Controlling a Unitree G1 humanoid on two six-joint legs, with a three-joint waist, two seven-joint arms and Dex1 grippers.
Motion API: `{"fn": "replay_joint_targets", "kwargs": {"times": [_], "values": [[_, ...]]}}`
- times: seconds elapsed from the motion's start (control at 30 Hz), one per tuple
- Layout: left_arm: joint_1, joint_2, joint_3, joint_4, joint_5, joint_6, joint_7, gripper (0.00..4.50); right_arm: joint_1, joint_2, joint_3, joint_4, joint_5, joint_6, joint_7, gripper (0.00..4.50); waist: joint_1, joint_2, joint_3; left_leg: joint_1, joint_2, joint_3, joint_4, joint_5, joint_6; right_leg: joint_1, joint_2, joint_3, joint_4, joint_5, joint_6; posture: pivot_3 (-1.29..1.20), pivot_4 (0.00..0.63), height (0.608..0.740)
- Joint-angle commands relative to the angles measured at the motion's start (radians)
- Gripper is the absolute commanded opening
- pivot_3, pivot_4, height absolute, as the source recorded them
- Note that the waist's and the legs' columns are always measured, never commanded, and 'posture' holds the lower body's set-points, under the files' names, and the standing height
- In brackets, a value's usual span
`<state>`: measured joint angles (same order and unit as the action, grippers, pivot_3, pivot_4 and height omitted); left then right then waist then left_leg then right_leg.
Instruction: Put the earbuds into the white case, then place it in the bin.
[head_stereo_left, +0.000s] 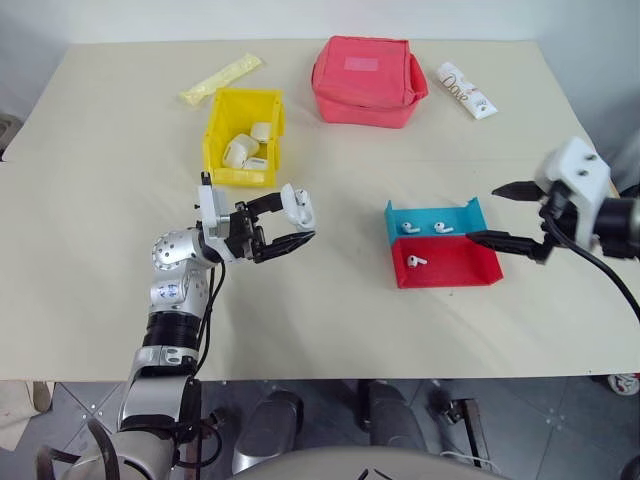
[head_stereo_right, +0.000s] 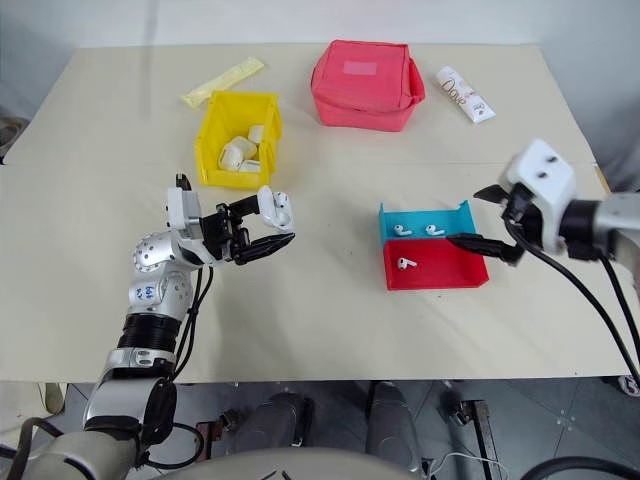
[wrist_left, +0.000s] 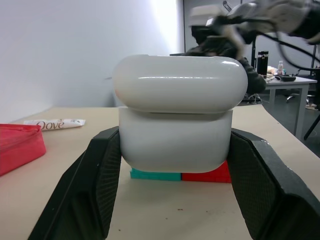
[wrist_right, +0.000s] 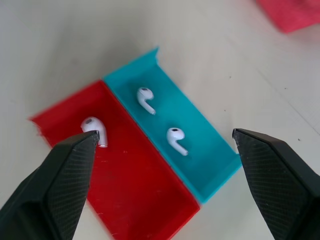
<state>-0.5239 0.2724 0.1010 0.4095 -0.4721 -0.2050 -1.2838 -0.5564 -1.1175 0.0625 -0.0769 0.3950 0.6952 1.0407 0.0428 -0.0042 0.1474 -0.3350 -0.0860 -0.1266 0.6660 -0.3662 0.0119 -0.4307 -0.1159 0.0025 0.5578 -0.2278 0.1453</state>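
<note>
The left end effector (head_stereo_left: 283, 226) gripped the white case (head_stereo_left: 299, 205); the right end effector (head_stereo_left: 497, 214) hung open over the red tray (head_stereo_left: 455, 268), where tiny earbuds (head_stereo_left: 417, 261) could slip.

Glossy plastic white case (wrist_left: 177, 112); matt textured fingers (wrist_left: 95, 185).

left gripper (head_stereo_left: 283, 226) holding white case (head_stereo_left: 299, 205), right gripper (head_stereo_left: 493, 213) open over trays (head_stereo_left: 441, 257)

lab or office, bare worktable (head_stereo_left: 100, 250), background desk (wrist_left: 290, 82)
</note>
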Motion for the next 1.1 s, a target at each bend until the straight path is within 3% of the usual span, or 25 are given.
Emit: {"fn": "replay_joint_targets", "kwargs": {"times": [0.03, 0.17, 0.3, 0.53, 0.63, 0.73, 1.1], "values": [[0.025, -0.005, 0.003, -0.076, -0.014, -0.010, 0.031, 2.77, -0.181, 0.048, 0.156, 0.165, -0.145, -0.022, 0.078, 4.30, -0.004, 0.000, 0.000, 0.000, 0.000, 0.000, 0.000, 0.000, 0.000, 0.000, 0.000, 0.000, 0.000, 0.000, 0.000, 0.00, 0.150, 0.740], [0.062, -0.007, 0.000, -0.119, -0.015, -0.007, 0.055, 2.77, -0.332, 0.115, 0.275, 0.311, -0.257, -0.057, 0.140, 3.24, -0.015, 0.000, 0.000, 0.000, 0.000, 0.000, 0.000, 0.000, 0.000, 0.000, 0.000, 0.001, 0.000, 0.000, 0.000, 0.00, 0.150, 0.740], [0.091, -0.011, -0.002, -0.151, -0.014, -0.009, 0.080, 2.77, -0.433, 0.178, 0.357, 0.422, -0.349, -0.041, 0.186, 3.24, -0.019, 0.000, 0.000, 0.000, 0.000, 0.001, 0.000, 0.000, 0.000, -0.002, 0.000, 0.001, 0.000, 0.000, 0.000, 0.00, 0.150, 0.740], [0.121, -0.017, -0.010, -0.180, -0.014, -0.011, 0.097, 2.77, -0.527, 0.283, 0.390, 0.549, -0.428, 0.017, 0.200, 3.24, -0.019, 0.001, -0.001, 0.000, -0.001, 0.001, 0.000, 0.000, 0.000, -0.002, 0.000, 0.001, 0.001, 0.000, 0.000, 0.00, 0.150, 0.740], [0.126, -0.019, -0.013, -0.188, -0.015, -0.011, 0.104, 2.77, -0.547, 0.322, 0.394, 0.575, -0.450, 0.015, 0.203, 2.64, -0.019, 0.001, -0.001, 0.000, -0.001, 0.001, 0.000, 0.000, -0.001, -0.003, 0.000, 0.001, 0.001, 0.000, 0.000, 0.00, 0.150, 0.740], [0.131, -0.020, -0.016, -0.197, -0.014, -0.010, 0.110, 2.77, -0.551, 0.339, 0.391, 0.577, -0.459, 0.006, 0.220, 1.68, -0.017, 0.001, -0.001, 0.000, -0.001, 0.001, 0.000, 0.000, -0.001, -0.003, 0.000, 0.001, 0.001, 0.000, 0.000, 0.00, 0.150, 0.740], [0.147, -0.018, -0.025, -0.227, -0.016, -0.006, 0.134, 2.77, -0.563, 0.396, 0.410, 0.522, -0.472, 0.081, 0.277, 1.68, -0.020, 0.001, -0.001, 0.000, -0.003, 0.001, 0.000, 0.000, -0.001, -0.003, 0.000, 0.001, 0.002, 0.000, 0.000, 0.00, 0.150, 0.740]]}}
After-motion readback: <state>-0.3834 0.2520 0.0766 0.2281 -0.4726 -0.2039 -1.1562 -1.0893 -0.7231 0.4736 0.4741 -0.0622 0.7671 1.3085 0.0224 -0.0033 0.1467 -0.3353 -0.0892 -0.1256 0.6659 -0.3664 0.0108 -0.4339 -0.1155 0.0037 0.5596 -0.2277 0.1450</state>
